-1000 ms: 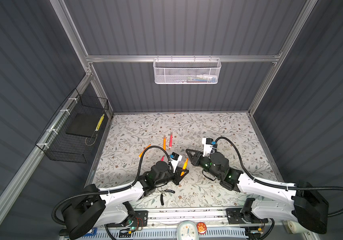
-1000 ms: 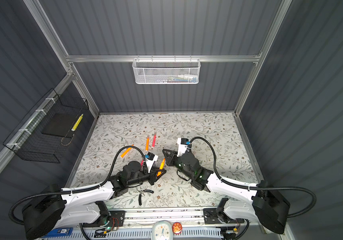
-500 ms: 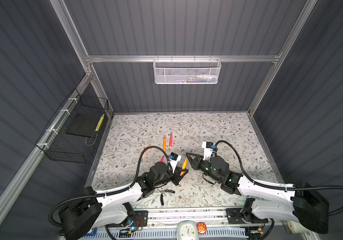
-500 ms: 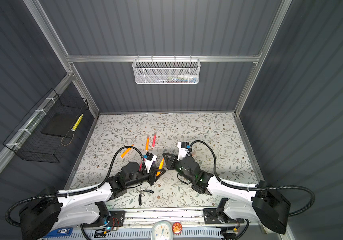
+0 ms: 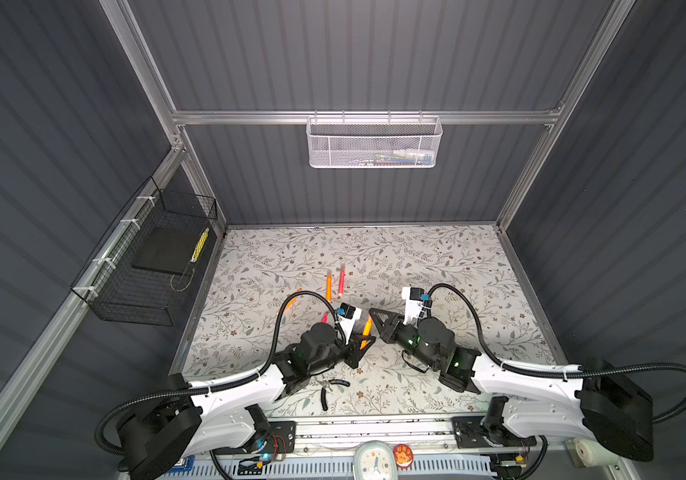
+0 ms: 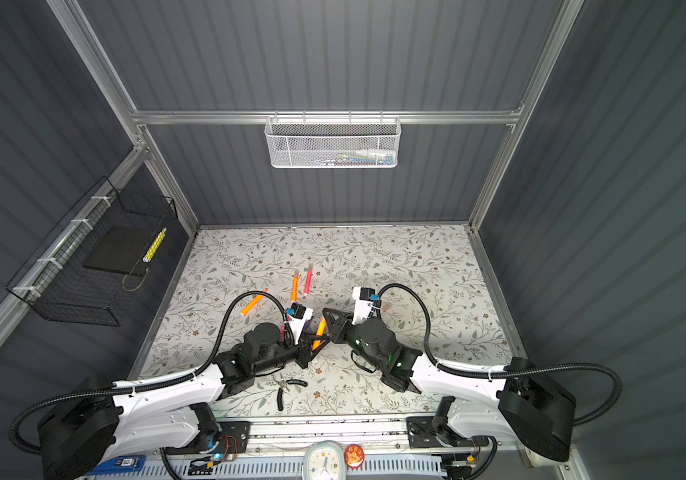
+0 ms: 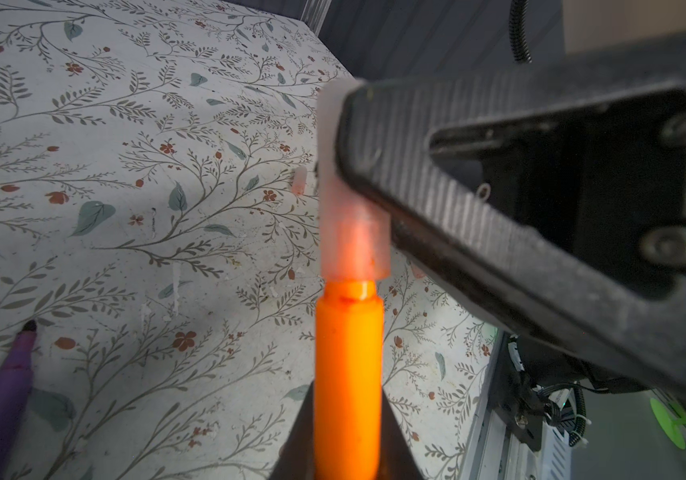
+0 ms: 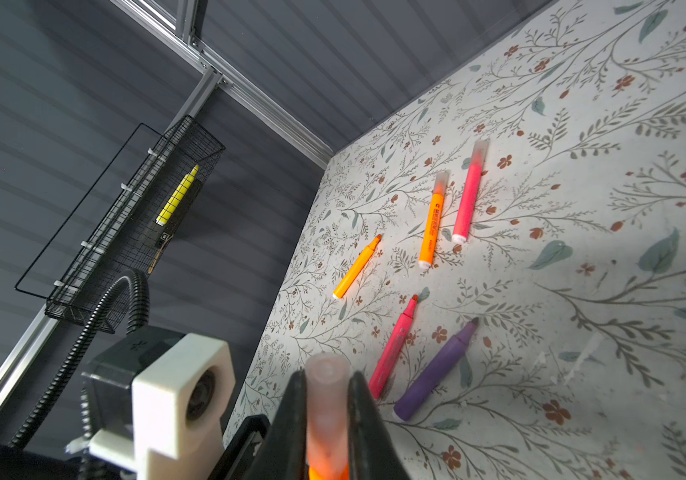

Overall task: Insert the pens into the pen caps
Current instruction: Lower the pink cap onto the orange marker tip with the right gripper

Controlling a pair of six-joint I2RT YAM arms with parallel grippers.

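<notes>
My left gripper [image 7: 349,415] is shut on an orange pen [image 7: 349,365], seen in both top views [image 5: 367,326] [image 6: 319,328]. My right gripper [image 8: 327,386] is shut on a translucent pen cap [image 8: 326,399] [image 7: 351,232]. The pen's tip sits inside that cap's open end, and a narrow orange collar still shows below the cap's rim. The two grippers meet tip to tip at the table's front middle [image 5: 364,343] [image 5: 376,318]. A loose pale-pink cap [image 7: 299,180] lies on the mat beyond them.
On the floral mat lie a capped orange pen [image 8: 430,224], a capped pink pen [image 8: 467,195], an uncapped orange pen [image 8: 356,268], an uncapped pink pen [image 8: 393,349] and a purple pen [image 8: 437,370]. Black pliers [image 5: 329,386] lie near the front edge. A black wire basket [image 5: 154,266] hangs on the left wall.
My right gripper has moved a little left and forward with the cap, closing onto the tip of the orange pen. The left gripper has barely shifted.
</notes>
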